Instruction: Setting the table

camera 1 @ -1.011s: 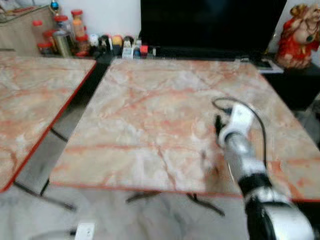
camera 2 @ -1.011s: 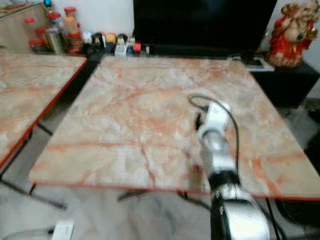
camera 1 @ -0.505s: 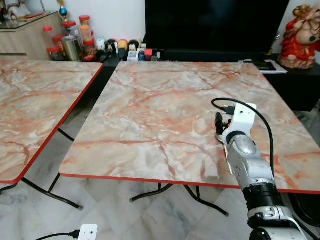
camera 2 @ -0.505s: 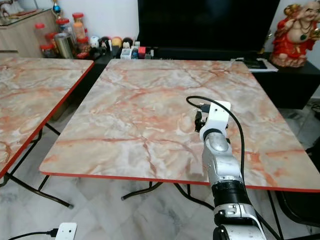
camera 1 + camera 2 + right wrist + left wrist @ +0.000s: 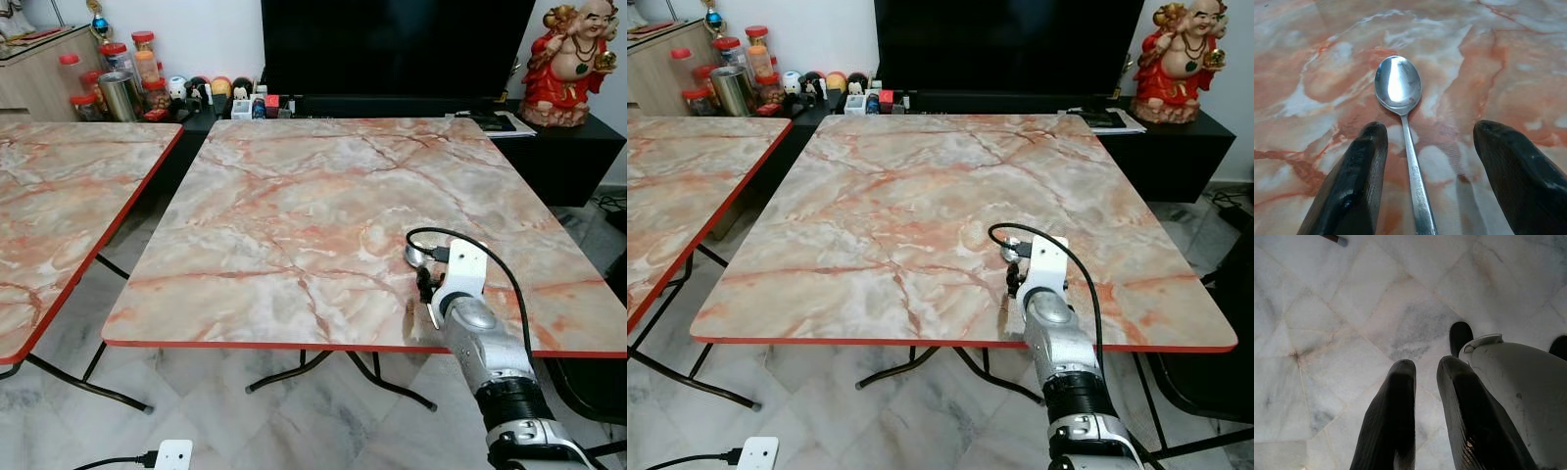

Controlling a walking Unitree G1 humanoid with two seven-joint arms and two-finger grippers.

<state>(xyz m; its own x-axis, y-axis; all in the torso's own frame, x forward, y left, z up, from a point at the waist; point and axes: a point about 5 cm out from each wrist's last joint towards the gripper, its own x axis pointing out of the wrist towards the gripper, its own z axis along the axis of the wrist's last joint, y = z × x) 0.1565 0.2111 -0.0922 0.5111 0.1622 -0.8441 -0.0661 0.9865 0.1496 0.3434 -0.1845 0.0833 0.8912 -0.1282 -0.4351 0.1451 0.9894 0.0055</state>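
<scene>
1. Your right hand [image 5: 1425,181] sits low over the marble surface [image 5: 294,196], toward its near edge at about 5 o'clock from the surface's middle.
2. Its two black fingers [image 5: 1352,186] are spread wide apart and grip nothing.
3. The spoon [image 5: 1403,127] lies flat on the surface between those fingers, bowl facing up and pointing away from the wrist, handle running back under the hand.
4. In the right wrist view neither finger touches the spoon; there is a gap on each side of the handle.
5. From the head camera you can see the spoon's bowl [image 5: 415,256] just beyond the wrist, at 12 o'clock from the hand.
6. Your left hand [image 5: 1425,416] hangs over the pale tiled floor [image 5: 1352,308], its fingers close together with a narrow slit between them, holding nothing.
7. A second marble surface [image 5: 59,196] stands at 9 o'clock, apart from the first.
8. Beyond the far edge, at 12 o'clock, there is a dark television [image 5: 392,44], with jars [image 5: 122,73] at 11 o'clock and a red figurine [image 5: 573,49] at 1 o'clock.
</scene>
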